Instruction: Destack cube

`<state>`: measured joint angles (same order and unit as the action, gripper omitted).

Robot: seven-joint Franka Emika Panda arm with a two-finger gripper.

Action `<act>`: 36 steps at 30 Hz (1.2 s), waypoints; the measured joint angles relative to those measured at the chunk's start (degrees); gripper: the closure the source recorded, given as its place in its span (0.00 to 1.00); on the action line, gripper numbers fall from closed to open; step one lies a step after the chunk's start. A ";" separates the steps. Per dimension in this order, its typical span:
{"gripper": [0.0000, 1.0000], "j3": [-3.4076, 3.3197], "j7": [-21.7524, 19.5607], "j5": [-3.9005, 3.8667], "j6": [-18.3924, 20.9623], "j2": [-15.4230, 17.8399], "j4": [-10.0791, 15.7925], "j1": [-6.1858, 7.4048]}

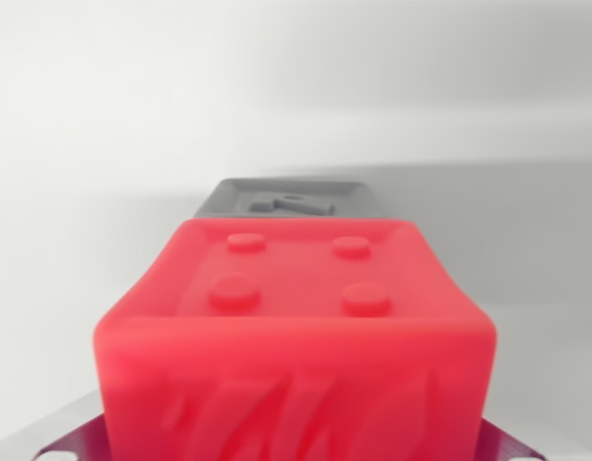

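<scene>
Claw's fingers are barely in frame, but it's clenched on the red cube (296, 336), which fills the near view w/ a grey cube (291, 199) just behind it.

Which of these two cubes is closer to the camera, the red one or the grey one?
The red cube. It fills the lower part of the wrist view, with four round studs on its upper face. The grey cube peeks out behind it, only its embossed top showing.
</scene>
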<state>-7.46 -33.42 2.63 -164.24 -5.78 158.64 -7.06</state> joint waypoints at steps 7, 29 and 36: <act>1.00 -0.28 -0.88 -1.23 2.23 2.54 0.25 0.00; 1.00 -0.48 -3.23 -4.49 12.62 13.41 0.42 -0.47; 1.00 -0.48 -3.64 -5.09 16.63 17.12 0.05 -0.60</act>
<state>-7.94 -37.05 -2.46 -147.61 11.34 158.69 -7.65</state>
